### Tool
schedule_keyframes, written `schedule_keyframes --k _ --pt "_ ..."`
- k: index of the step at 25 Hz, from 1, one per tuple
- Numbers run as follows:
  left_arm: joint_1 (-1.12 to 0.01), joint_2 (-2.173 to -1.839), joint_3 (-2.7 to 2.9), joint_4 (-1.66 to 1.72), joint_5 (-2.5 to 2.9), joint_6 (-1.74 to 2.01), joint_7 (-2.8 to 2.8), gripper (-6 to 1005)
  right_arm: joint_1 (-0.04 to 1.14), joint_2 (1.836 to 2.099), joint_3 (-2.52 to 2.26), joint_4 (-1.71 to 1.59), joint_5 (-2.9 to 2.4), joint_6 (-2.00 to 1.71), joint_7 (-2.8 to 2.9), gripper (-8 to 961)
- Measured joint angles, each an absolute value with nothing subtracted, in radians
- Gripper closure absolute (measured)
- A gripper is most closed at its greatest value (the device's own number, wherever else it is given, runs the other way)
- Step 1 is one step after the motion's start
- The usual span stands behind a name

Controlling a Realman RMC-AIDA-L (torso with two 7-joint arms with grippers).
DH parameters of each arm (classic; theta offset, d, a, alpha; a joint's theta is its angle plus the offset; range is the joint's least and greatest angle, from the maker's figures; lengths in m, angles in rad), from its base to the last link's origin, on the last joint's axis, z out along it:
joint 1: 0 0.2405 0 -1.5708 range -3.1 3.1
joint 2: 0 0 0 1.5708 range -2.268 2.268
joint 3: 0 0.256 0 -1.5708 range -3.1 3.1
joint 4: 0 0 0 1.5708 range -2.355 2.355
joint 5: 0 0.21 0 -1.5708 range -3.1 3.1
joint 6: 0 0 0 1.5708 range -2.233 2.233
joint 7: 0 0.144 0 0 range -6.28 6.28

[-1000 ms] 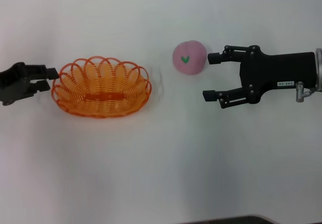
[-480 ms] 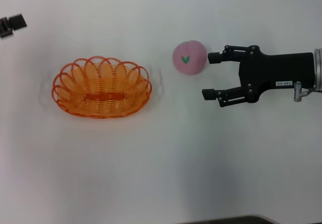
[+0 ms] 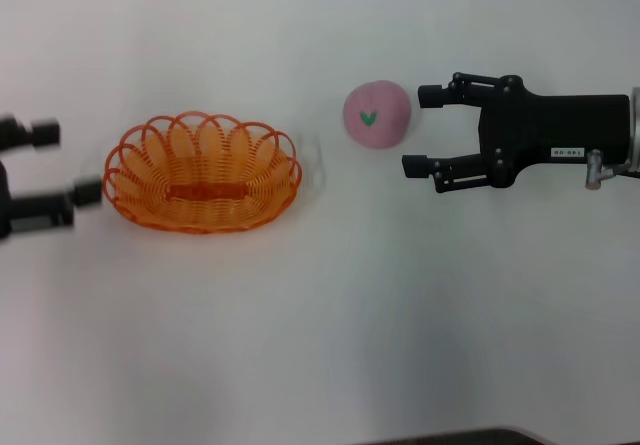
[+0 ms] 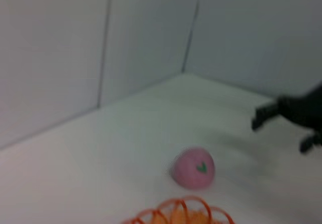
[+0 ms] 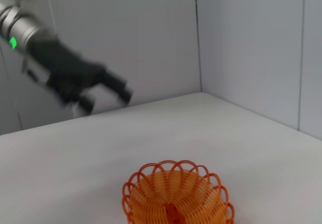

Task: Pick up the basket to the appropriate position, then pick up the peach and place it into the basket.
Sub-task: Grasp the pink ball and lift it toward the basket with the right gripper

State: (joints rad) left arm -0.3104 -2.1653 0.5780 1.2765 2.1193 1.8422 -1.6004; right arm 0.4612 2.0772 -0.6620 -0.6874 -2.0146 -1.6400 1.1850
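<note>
White table [image 3: 330, 325]: peach [image 3: 377, 114] just beside right gripper [image 3: 424, 130] (jaws apart).

The basket [image 3: 203, 186] is bright orange wire with looped scallops round the rim, the peach [image 3: 377, 114] is soft pink with a tiny green leaf mark, both grippers are black, table [image 3: 330, 315] plain white.
</note>
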Motion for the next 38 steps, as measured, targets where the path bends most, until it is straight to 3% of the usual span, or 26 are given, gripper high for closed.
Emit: schedule_keyframes --k 13,22,27,34,38 --pt "-0.235 -2.166 0.513 0.959 2.16 1.8 -1.279 148 0.467 2.082 -0.653 -0.675 -2.014 -1.616 1.206 8" --pt "-0.233 -2.166 0.489 0.944 2.153 1.837 -1.264 149 0.49 2.066 -0.66 -0.699 -2.02 -1.623 1.279 8" --pt "-0.236 -2.166 0.488 0.943 2.15 1.844 -1.27 149 0.527 2.029 -0.678 -0.794 -2.023 -1.695 1.444 8" --pt "-0.237 -2.166 0.48 0.945 2.126 1.877 -1.279 150 0.627 1.942 -0.675 -0.976 -2.018 -1.812 1.733 9" --pt "-0.235 -2.166 0.479 0.946 2.126 1.882 -1.279 151 0.68 1.924 -0.679 -1.082 -2.04 -1.829 1.864 9"
